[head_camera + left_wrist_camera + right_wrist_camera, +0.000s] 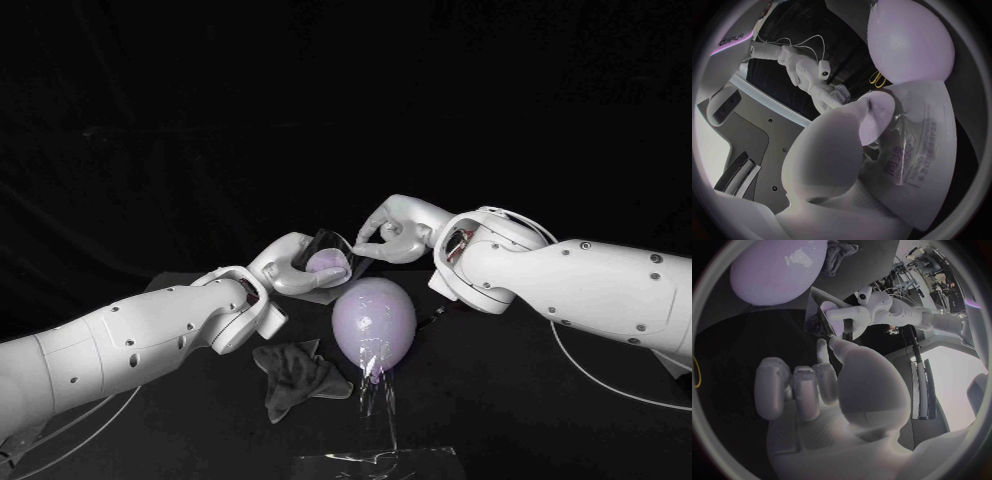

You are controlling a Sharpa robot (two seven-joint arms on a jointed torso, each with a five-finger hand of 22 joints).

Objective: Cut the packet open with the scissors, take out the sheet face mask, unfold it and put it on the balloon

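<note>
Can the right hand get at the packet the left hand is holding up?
Probably yes: the right hand is close beside the packet, which the left hand holds, and nothing shows between them.

Left hand (307, 270) clenched, raised; right hand (387, 238) curled, facing it.

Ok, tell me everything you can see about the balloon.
The balloon is pale lilac, egg-shaped, glossy and fully inflated. It stands upright, narrow end down, on a clear stand. A dark crumpled cloth lies beside it. The left robot hand holds the packet close by its top. No mask is on it.
</note>
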